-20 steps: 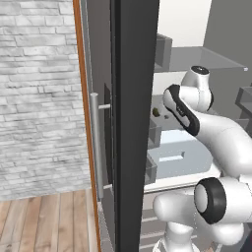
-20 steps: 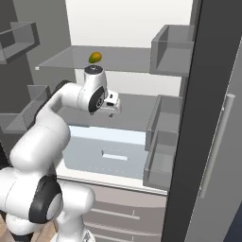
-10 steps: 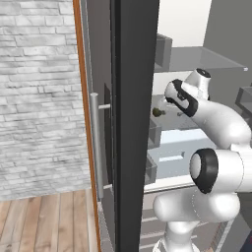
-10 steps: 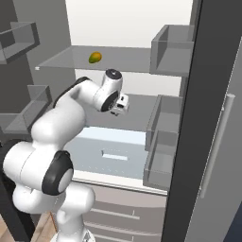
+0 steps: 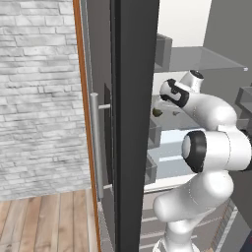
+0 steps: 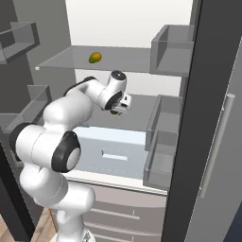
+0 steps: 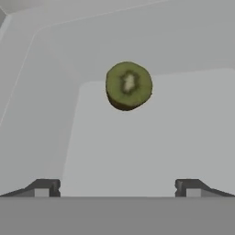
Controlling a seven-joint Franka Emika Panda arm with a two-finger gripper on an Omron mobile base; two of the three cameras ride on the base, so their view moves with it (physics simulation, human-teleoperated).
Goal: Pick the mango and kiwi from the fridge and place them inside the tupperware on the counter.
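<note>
The tall dark-grey fridge (image 6: 208, 118) stands open, with a pale inside and grey shelves. The white robot arm reaches into it. In the right base view the two-finger gripper (image 6: 124, 105) sits near the middle of the frame, over the middle shelf.

In the hand view the small round green-brown kiwi (image 7: 128, 86) lies in the upper middle of the frame, on the pale grey shelf close to the back wall. One dark finger tip (image 7: 43, 188) is at the lower left and the other at the lower right. They stand wide apart and hold nothing. The kiwi is well ahead of them, not touching.

In the left base view the kiwi (image 5: 157, 112) peeks out just right of the dark door edge, near the middle.

The small round orange-yellow mango (image 6: 95, 57) rests on the glass shelf above, in the upper left part of the right base view.
</note>
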